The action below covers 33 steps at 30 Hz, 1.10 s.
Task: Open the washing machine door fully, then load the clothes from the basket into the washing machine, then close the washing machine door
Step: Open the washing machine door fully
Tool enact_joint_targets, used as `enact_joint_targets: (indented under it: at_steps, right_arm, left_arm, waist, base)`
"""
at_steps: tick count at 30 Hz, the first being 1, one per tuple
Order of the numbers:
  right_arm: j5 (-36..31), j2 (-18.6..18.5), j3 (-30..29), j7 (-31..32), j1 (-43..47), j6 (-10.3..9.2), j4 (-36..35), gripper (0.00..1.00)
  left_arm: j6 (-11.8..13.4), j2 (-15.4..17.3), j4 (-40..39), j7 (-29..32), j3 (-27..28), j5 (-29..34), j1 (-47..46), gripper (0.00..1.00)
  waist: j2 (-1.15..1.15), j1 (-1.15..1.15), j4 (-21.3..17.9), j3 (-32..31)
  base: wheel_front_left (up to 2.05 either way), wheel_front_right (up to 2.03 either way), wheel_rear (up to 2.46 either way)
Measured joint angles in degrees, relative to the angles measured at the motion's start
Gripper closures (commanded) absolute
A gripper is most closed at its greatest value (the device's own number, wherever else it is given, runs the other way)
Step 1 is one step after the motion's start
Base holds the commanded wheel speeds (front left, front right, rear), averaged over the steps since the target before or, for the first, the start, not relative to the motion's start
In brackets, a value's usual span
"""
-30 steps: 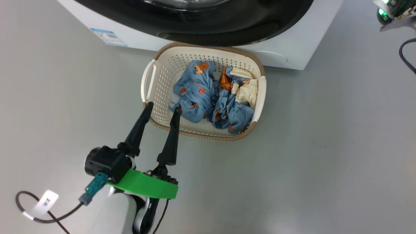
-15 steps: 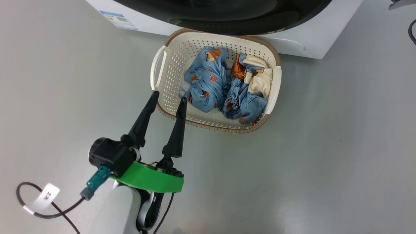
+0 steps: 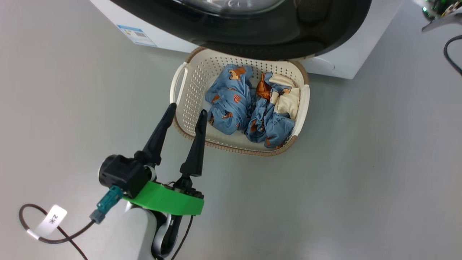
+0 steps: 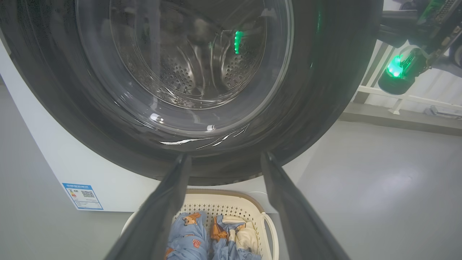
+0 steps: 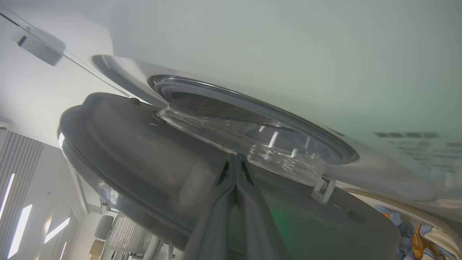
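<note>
The washing machine is white, and its black-rimmed door overhangs the far edge of the cream basket. Blue printed clothes lie in the basket. My left gripper is open and empty, its tips over the basket's near-left rim. In the left wrist view that gripper points at the door, with the steel drum seen through its glass and the basket below. My right gripper is shut, its tips against the door's dark inner frame, which stands ajar from the machine front.
Grey floor surrounds the basket. A blue label marks the machine's lower left corner. A tagged cable loops at the lower left and another cable hangs at the right. My right arm's green-lit wrist sits beside the door's edge.
The head view has shifted. The door's rim now covers more of the basket's far edge. My left gripper stays open at the basket's near-left rim.
</note>
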Motion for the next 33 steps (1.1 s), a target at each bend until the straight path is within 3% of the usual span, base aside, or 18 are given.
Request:
enact_joint_targets:
  at_steps: [33]
  right_arm:
    - [0.2, 5.3, 6.0, 5.1, 14.4, 0.00, -2.4, 1.00]
  left_arm:
    - [-0.1, 0.1, 2.4, 0.0, 2.2, 3.6, 7.5, 0.00]
  waist:
    - [0.00, 0.00, -0.7, -12.0]
  base:
    - [0.00, 0.00, 0.00]
